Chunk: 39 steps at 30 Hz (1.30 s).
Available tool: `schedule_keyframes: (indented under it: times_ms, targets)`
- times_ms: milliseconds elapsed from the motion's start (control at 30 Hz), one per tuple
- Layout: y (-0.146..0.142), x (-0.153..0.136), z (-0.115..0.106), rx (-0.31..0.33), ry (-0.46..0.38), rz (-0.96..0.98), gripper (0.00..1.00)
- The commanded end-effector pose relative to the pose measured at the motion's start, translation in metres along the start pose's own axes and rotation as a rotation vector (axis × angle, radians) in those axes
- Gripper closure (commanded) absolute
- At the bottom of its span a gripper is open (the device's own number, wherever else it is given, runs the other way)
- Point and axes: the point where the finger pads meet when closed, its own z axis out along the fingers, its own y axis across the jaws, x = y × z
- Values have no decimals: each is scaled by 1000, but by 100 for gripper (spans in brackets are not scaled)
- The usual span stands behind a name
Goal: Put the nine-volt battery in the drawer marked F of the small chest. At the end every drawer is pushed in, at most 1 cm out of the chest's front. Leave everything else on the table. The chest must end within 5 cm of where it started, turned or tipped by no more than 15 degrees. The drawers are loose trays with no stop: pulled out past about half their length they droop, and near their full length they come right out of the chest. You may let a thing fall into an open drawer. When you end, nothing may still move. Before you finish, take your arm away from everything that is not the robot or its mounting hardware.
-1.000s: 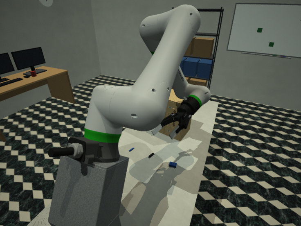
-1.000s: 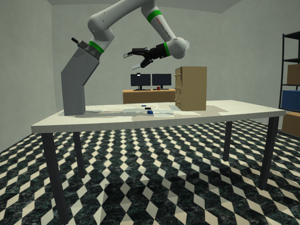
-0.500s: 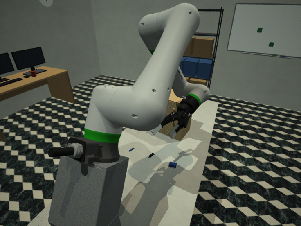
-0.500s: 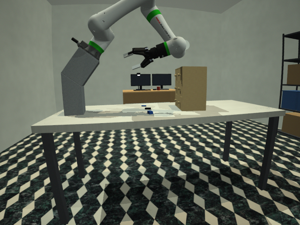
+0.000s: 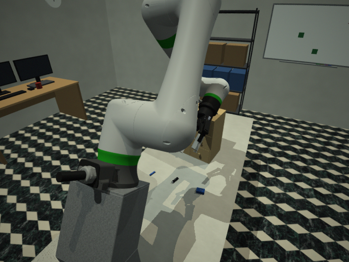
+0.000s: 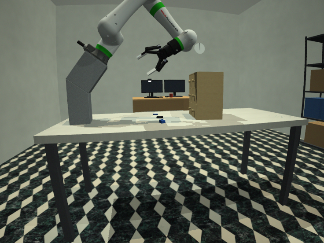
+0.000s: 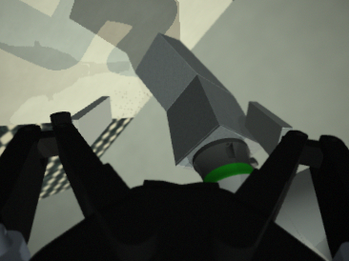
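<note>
The small brown chest [image 5: 212, 137] stands at the far end of the table, and in the exterior view [image 6: 206, 95] its drawers look pushed in. The drawer letters are too small to read. A small blue block [image 5: 200, 190], which looks like the nine-volt battery, lies on the table in front of the chest; it also shows in the exterior view [image 6: 162, 121]. My gripper [image 6: 145, 64] is open and empty, high above the table, left of the chest's top and pointing back toward my base. In the top view the gripper [image 5: 200, 135] is partly hidden by my arm.
A black cylinder with a light tip [image 5: 174, 180] and a thin blue piece [image 5: 152, 173] lie near the block. My grey pedestal [image 7: 191, 110] fills the wrist view between the open fingers. The table edge runs along the left.
</note>
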Motion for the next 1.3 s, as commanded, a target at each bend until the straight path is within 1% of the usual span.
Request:
schedule_keyframes:
  times_ms: [0, 67, 100, 200, 233, 367, 400, 467, 500, 600, 633, 700, 733, 833, 867, 967, 1000, 1067, 1100, 1200, 1233, 1267]
  targets:
    - [-10, -4, -15, 49, 178, 127, 0]
    - [-10, -4, -15, 49, 178, 127, 0]
    - [-15, -6, -23, 94, 244, 178, 0]
    - [-15, -6, -23, 94, 244, 178, 0]
    - [-20, -9, -31, 149, 304, 227, 0]
    - [-20, -9, -31, 149, 304, 227, 0]
    - [-26, -11, -40, 212, 359, 275, 0]
    - [-26, -11, -40, 212, 359, 275, 0]
    - [-33, -14, -49, 282, 404, 320, 0]
    - [-33, -14, -49, 282, 404, 320, 0]
    - [-39, -18, -58, 357, 441, 361, 0]
    - [-39, -18, -58, 357, 441, 361, 0]
    - [-46, -22, -66, 435, 468, 398, 0]
    - [-46, -22, -66, 435, 468, 398, 0]
    - [-53, -27, -75, 512, 485, 430, 0]
    - [-53, -27, -75, 512, 485, 430, 0]
    - [-59, -31, -83, 587, 494, 459, 0]
    - [-59, -31, -83, 587, 494, 459, 0]
    - [-64, -36, -90, 657, 495, 482, 0]
    - [-64, -36, -90, 657, 495, 482, 0]
    - [-70, -41, -97, 721, 491, 502, 0]
    - [-70, -41, -97, 721, 491, 502, 0]
